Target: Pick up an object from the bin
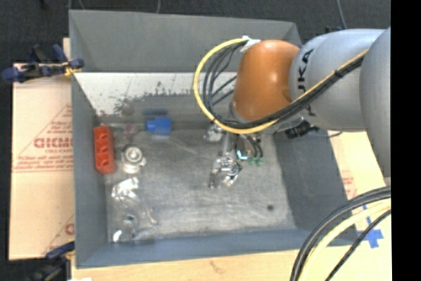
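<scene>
One claw, mid-frame, low over the bare floor of the bin, a little right of the floor's centre. Whether it is spread or pressed together cannot be told, nor whether anything is in its grip.

One arm, entering from the right, with one orange cover at the wrist and a loop of cables round it.

Loose things, all to the left of the claw:
- One blue block, upper left of the claw, near the back wall. It is the nearest thing to the claw, yet well apart from it.
- One silver knob, round, left of the claw at about its height and farther off than the blue block.
- One red block, long, lying up-and-down in the frame, with round holes along it. It is just beside the knob on its left, close to the left wall.
- One small dull piece, between the red block's top end and the blue block; kind not clear.
- Two clumps of clear, glinting bits: one just below the knob, one in the lower-left corner. The pieces in each are too small to count.

One dark speck on the floor, lower right of the claw.
</scene>
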Motion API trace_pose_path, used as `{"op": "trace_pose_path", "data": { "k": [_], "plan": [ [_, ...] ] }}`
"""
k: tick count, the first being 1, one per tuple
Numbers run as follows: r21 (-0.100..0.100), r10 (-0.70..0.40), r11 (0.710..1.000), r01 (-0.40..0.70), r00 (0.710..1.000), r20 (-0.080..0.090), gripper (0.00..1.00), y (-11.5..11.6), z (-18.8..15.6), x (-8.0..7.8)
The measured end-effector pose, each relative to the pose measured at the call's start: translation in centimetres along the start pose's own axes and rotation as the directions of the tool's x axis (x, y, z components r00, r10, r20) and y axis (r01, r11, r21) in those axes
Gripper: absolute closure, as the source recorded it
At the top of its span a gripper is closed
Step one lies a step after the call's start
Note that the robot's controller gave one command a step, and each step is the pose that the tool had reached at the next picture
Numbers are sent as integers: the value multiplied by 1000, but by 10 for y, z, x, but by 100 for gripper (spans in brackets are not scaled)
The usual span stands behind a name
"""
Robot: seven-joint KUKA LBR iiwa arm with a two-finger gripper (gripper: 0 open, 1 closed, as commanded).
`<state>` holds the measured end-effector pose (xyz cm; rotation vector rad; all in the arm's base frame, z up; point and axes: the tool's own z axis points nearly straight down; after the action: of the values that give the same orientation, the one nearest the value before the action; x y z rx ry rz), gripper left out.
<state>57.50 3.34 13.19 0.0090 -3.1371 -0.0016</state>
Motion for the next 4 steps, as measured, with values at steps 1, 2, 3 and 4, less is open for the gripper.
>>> {"op": "trace_pose_path", "data": {
  "k": [1,2,3,4],
  "plan": [
    [-4,59,998,-59,998,16,0,-47,60,26],
    [-2,58,998,-58,998,13,0,-78,58,3],
    [-2,58,998,-58,998,21,100,-77,56,1],
    [-1,58,998,-58,998,17,0,-77,57,3]
  ]
}}
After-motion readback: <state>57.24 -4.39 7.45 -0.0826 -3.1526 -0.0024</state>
